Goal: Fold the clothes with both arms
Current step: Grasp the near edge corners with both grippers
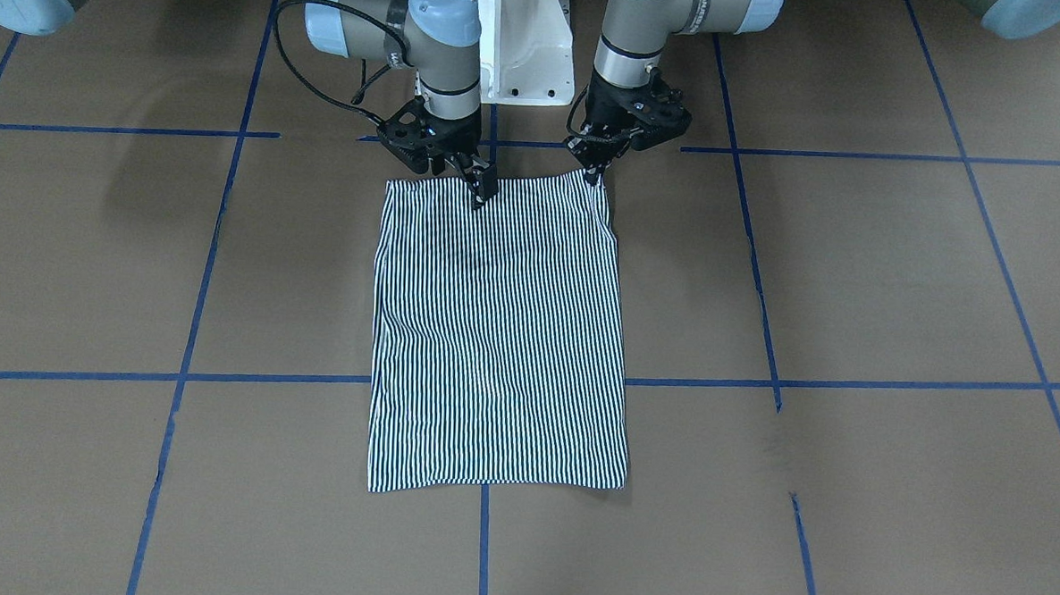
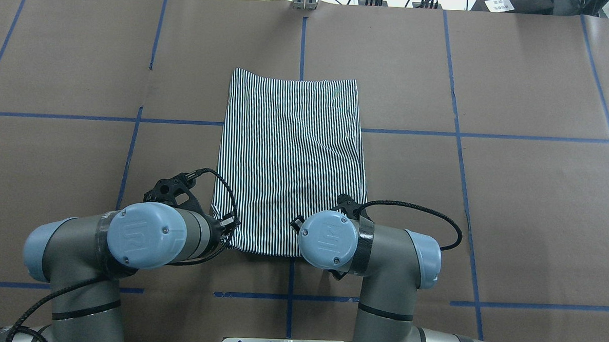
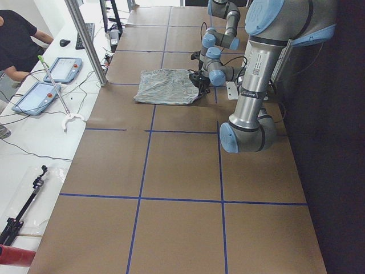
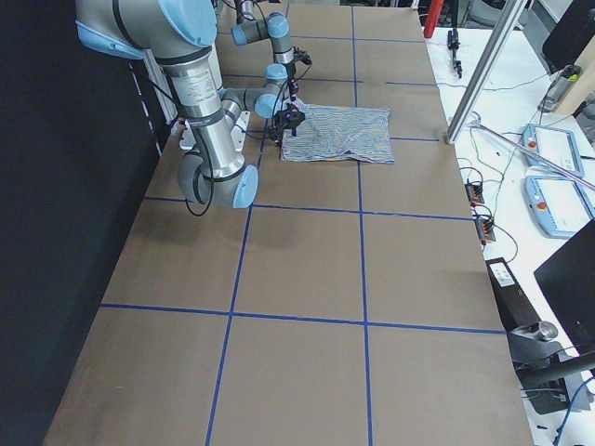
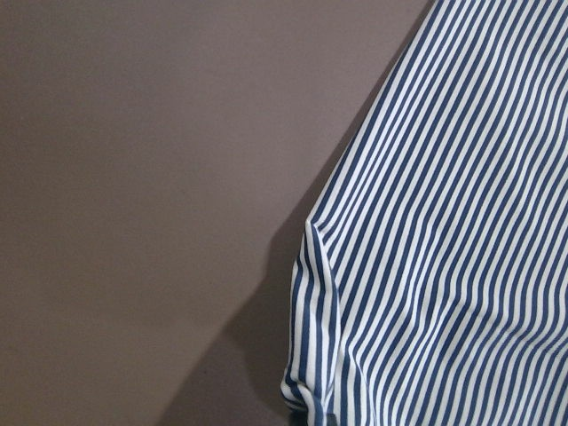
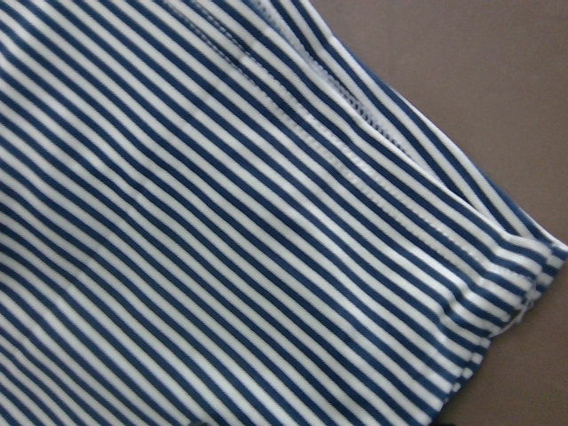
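Exterior front-facing view: I see the brown worktop (image 1: 853, 276) with the striped polo shirt (image 1: 502, 332) folded into a rectangle, lying flat at its centre. My left tool (image 1: 596, 175) pinches its robot-side corner, and my right tool (image 1: 483, 190) is open just above that same edge.

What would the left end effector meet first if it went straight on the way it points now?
Most likely the polo shirt: the left end effector points down onto its corner and seems to pinch it.
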{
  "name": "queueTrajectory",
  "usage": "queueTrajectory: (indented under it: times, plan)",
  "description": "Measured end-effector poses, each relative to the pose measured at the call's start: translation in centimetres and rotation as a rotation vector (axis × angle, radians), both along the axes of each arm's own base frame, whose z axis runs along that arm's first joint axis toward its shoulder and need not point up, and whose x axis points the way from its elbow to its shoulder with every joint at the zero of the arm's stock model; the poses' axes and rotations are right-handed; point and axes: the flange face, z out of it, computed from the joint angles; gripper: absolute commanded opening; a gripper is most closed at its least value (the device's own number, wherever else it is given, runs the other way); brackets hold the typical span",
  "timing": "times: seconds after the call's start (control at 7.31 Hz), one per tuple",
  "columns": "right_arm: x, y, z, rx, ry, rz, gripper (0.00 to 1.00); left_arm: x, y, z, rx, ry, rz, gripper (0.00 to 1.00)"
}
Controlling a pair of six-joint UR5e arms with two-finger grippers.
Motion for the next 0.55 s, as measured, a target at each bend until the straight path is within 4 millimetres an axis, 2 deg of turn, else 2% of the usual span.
queueTrajectory:
  times: [0.55]
  plan:
    - [-0.01,-0.06,-0.29,-0.009,0.014,0.004,0.0,0.07,-0.08,0.16,0.0,-0.004,-0.002,0.0]
